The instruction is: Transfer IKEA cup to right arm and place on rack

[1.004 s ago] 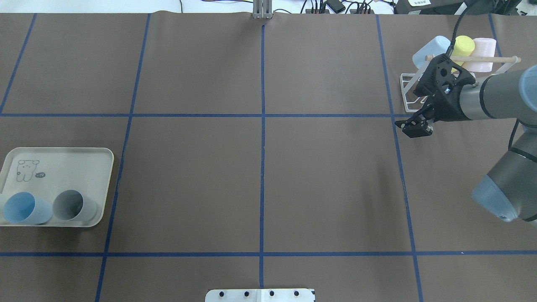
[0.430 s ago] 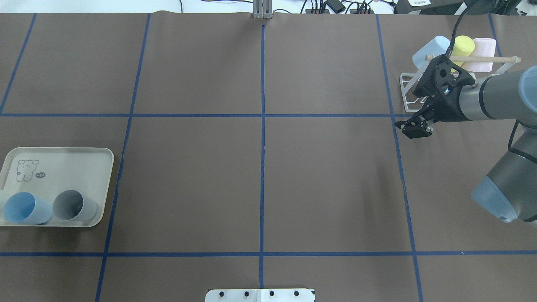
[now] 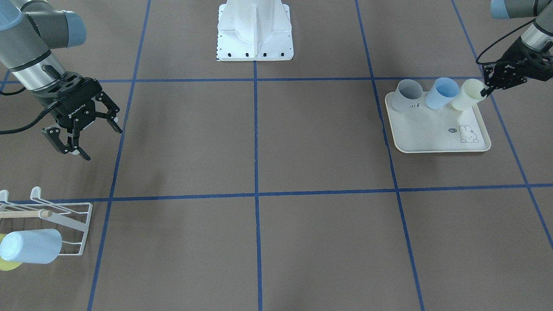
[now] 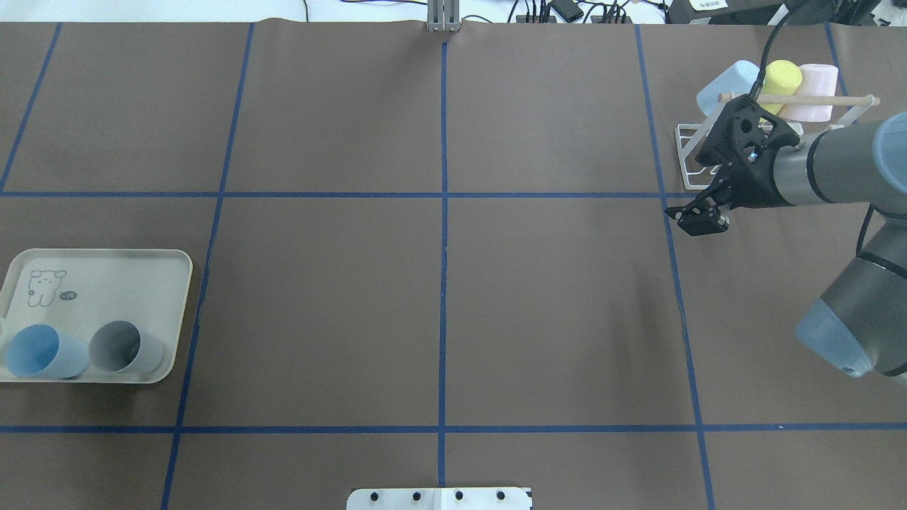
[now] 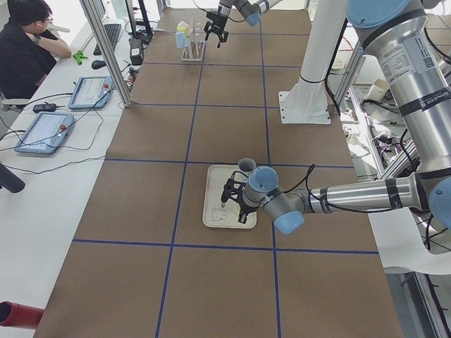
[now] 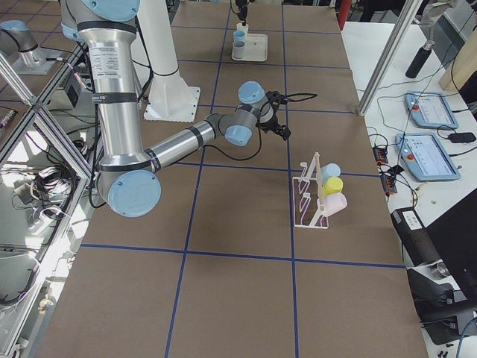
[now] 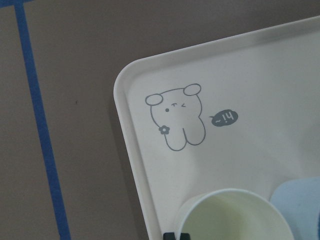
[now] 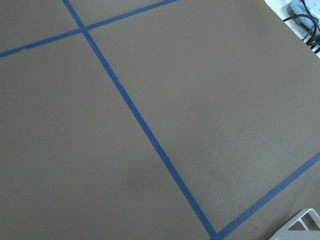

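Note:
A cream cup [image 3: 466, 98] stands on the rabbit-printed tray [image 3: 432, 134] beside a blue cup [image 3: 443, 93] and a grey cup [image 3: 408, 95]. My left gripper [image 3: 487, 88] is shut on the cream cup's rim; the left wrist view shows that cup [image 7: 235, 215] with two fingertips at its rim. The cream cup and left gripper lie outside the overhead view. My right gripper [image 3: 88, 140] is open and empty, hovering near the white wire rack [image 4: 691, 152] with its wooden dowel [image 4: 801, 100].
The rack holds a light blue cup [image 4: 726, 81], a yellow cup [image 4: 783, 78] and a pink cup [image 4: 815, 88]. The robot's white base [image 3: 255, 43] stands mid-table. An operator [image 5: 28, 49] sits at the side desk.
My right gripper has drifted slightly left and stays open. A pale sliver at the overhead view's left edge beside the blue cup has gone from sight.

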